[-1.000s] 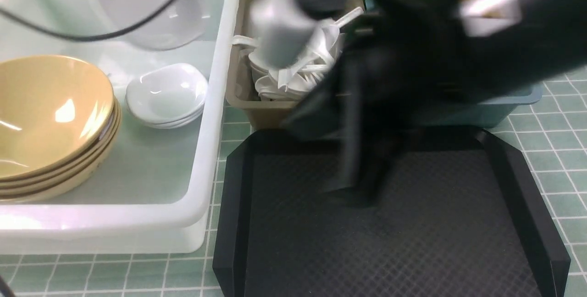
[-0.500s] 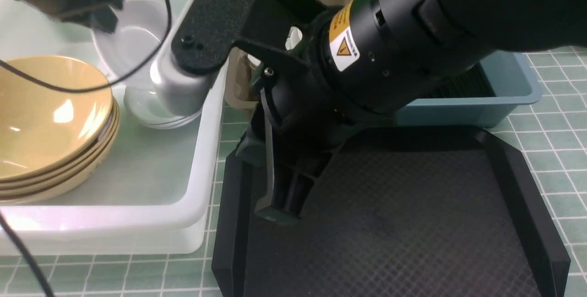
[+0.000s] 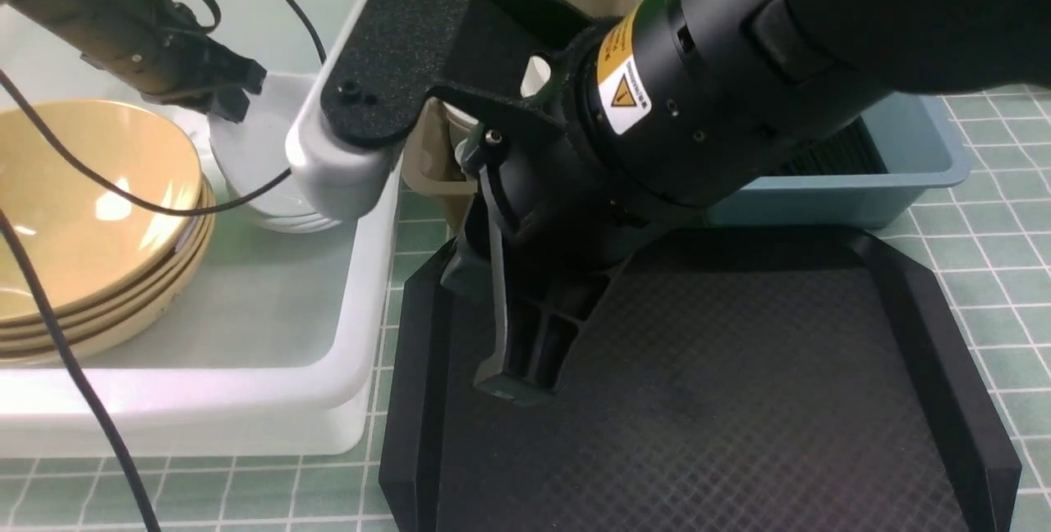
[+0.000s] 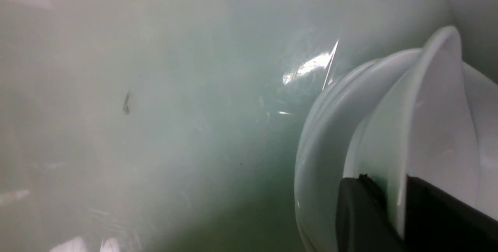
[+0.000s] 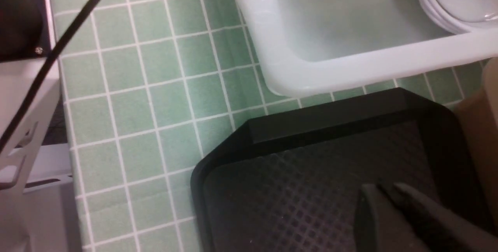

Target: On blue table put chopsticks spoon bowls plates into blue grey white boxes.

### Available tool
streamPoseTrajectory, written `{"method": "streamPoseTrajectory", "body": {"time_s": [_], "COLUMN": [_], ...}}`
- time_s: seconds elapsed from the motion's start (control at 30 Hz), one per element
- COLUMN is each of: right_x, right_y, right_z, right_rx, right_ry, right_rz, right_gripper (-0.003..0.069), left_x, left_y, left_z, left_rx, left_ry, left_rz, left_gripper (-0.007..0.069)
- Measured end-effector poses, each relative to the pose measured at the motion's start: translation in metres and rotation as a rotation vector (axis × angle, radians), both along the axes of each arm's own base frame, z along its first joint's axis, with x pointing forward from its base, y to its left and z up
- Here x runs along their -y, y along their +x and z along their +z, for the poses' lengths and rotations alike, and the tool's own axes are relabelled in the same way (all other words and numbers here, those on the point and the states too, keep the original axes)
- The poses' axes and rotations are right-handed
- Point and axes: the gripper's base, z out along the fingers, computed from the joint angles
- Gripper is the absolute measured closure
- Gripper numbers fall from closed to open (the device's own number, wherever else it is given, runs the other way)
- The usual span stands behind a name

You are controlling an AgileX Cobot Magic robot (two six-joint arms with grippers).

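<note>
The left gripper [image 4: 383,201] has its fingers on either side of a white plate's rim — whether they still clamp it I cannot tell. That plate [image 3: 261,134] is tilted over the stack of white plates [image 3: 297,223] inside the white tub [image 3: 345,384]. Beside the stack, nested tan bowls [image 3: 90,204] lean in the same tub. The right gripper [image 5: 383,189], its fingertips nearly together and holding nothing, hangs over the black tray [image 3: 739,401]. Beyond the tray are the grey-brown box [image 3: 427,150], partly hidden by the right arm [image 3: 739,80], and the blue box [image 3: 837,199] with black chopsticks [image 3: 837,150] inside. All stand on the tiled surface [image 3: 246,491].
</note>
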Motion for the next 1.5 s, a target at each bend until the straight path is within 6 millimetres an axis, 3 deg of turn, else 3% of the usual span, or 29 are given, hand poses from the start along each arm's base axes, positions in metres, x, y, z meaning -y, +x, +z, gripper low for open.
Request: {"method": "streamPoseTrajectory", "body": {"time_s": [0.27, 0.37, 0.53, 0.6, 0.73, 0.77, 0.8, 0.83, 0.93, 1.03, 1.17, 1.33, 1.5], "right_x": [0.001, 0.002, 0.002, 0.003, 0.006, 0.008, 0.008, 0.014, 0.022, 0.033, 0.047, 0.074, 0.099], "right_y": [0.0, -0.001, -0.001, -0.001, 0.002, 0.003, 0.003, 0.003, 0.0, -0.007, -0.016, -0.035, -0.053], "right_z": [-0.001, -0.001, -0.002, -0.002, -0.002, 0.0, 0.0, 0.003, 0.01, 0.02, 0.024, 0.016, 0.004], "right_rx": [-0.004, -0.009, -0.014, -0.009, 0.02, 0.031, 0.036, 0.058, 0.072, 0.073, 0.08, 0.072, 0.098], "right_ry": [-0.01, -0.023, -0.032, -0.039, -0.062, -0.07, -0.071, -0.087, -0.096, -0.094, -0.089, -0.076, -0.027], "right_rz": [0.0, 0.0, 0.0, -0.001, -0.021, -0.038, -0.039, -0.062, -0.086, -0.098, -0.102, -0.12, -0.121], "right_gripper": [0.0581, 0.0582, 0.058, 0.058, 0.0578, 0.0576, 0.0575, 0.0573, 0.0573, 0.0571, 0.0568, 0.0561, 0.0561], "left_x": [-0.001, -0.002, -0.001, 0.005, 0.022, 0.031, 0.033, 0.044, 0.058, 0.063, 0.06, 0.054, 0.048], "left_y": [0.0, -0.003, -0.014, -0.031, -0.062, -0.077, -0.079, -0.097, -0.123, -0.152, -0.183, -0.24, -0.297], "left_z": [0.003, 0.022, 0.077, 0.117, 0.162, 0.178, 0.181, 0.197, 0.218, 0.234, 0.23, 0.192, 0.145], "left_rx": [0.003, 0.026, 0.107, 0.142, 0.178, 0.201, 0.205, 0.229, 0.266, 0.299, 0.272, 0.172, 0.198], "left_ry": [0.017, 0.047, 0.058, 0.026, 0.01, 0.02, 0.02, 0.034, 0.042, 0.009, -0.013, -0.004, -0.014], "left_rz": [-0.005, -0.018, -0.022, -0.008, -0.025, -0.047, -0.052, -0.081, -0.108, -0.092, -0.056, -0.043, -0.022], "left_gripper": [0.0232, 0.0163, 0.0151, 0.0188, 0.0305, 0.037, 0.0379, 0.0458, 0.0574, 0.0622, 0.0622, 0.0622, 0.0622]}}
